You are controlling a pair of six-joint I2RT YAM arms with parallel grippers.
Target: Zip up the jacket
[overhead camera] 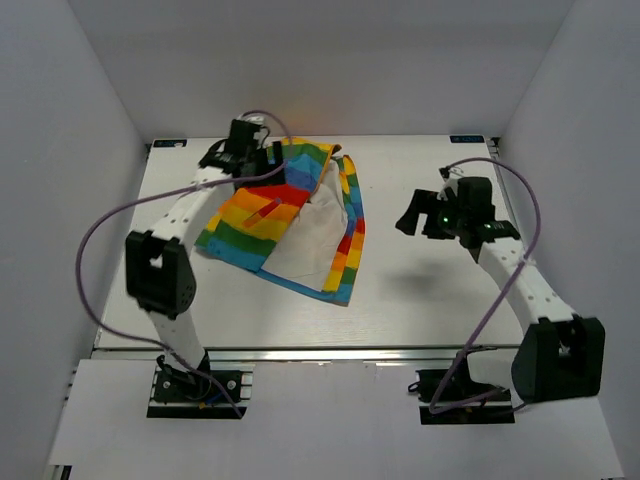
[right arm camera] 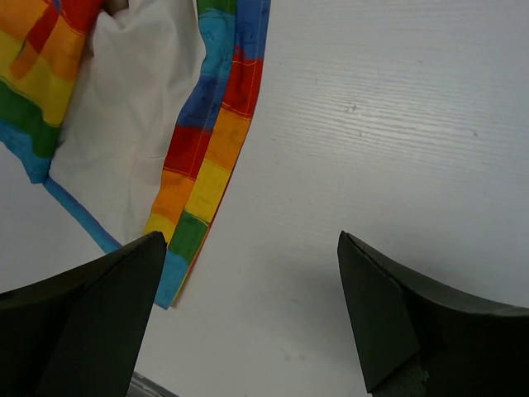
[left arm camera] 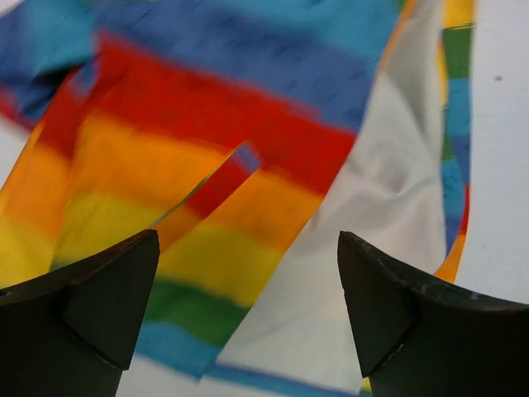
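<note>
The rainbow-striped jacket (overhead camera: 285,215) lies crumpled and open on the table, left of centre, with its white lining (overhead camera: 310,235) showing. My left gripper (overhead camera: 262,160) hovers over the jacket's far left part, open and empty; in the left wrist view the stripes (left arm camera: 215,165) and lining (left arm camera: 364,207) fill the frame between my fingers (left arm camera: 99,298). My right gripper (overhead camera: 412,215) is open and empty above bare table, to the right of the jacket. The right wrist view shows the jacket's striped front edge (right arm camera: 211,165) and lining (right arm camera: 132,124) at upper left.
White walls enclose the white table (overhead camera: 430,300) on three sides. A metal rail (overhead camera: 330,352) runs along the near edge by the arm bases. Purple cables loop off both arms.
</note>
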